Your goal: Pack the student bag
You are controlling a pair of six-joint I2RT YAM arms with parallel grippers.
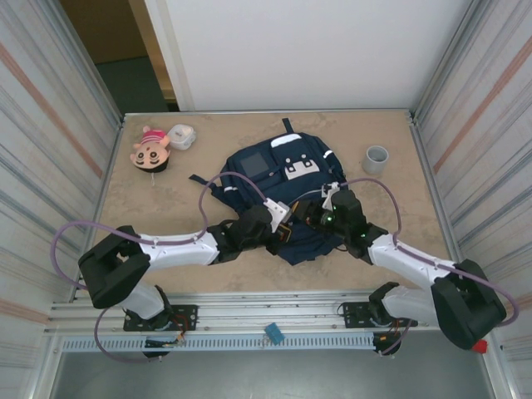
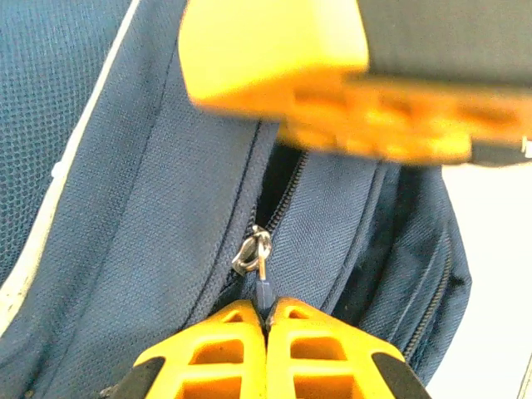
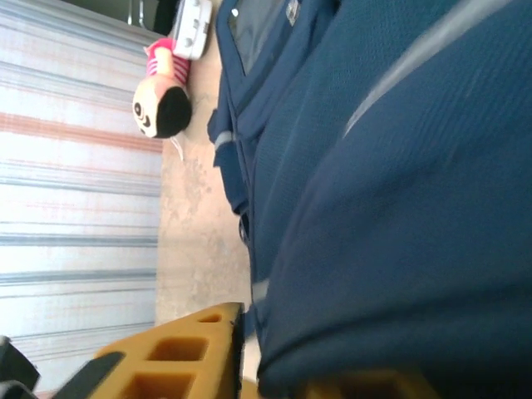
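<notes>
The student bag (image 1: 276, 170) lies flat in the middle of the table (image 1: 166, 241), its grey patch and white tabs facing up and its near end under the two grippers. In the left wrist view the left gripper (image 2: 266, 320) has its orange fingertips pressed together on the small blue zipper pull (image 2: 263, 289). The metal slider (image 2: 250, 253) sits just above them on a zip that gapes darkly beyond it. What lies inside that gap is too dark to make out. A blurred orange finger (image 2: 274, 58) crosses the top of this view, too out of focus to read in detail. From above, the left gripper (image 1: 281, 221) and the right gripper (image 1: 311, 216) meet almost nose to nose over the bag's near part, and their black wrists hide the fabric beneath. In the right wrist view navy cloth (image 3: 399, 208) covers most of the frame. One of that gripper's fingers (image 3: 179, 353) shows at the lower left and a sliver of the other is cut off by the bottom edge. They stand apart with a bulge of bag between them, and I cannot tell whether they press on it. Well to the left of the bag lie a doll (image 1: 151, 150) and, touching it, a white case (image 1: 181, 136). A grey cup (image 1: 376, 159) stands apart on the right.
</notes>
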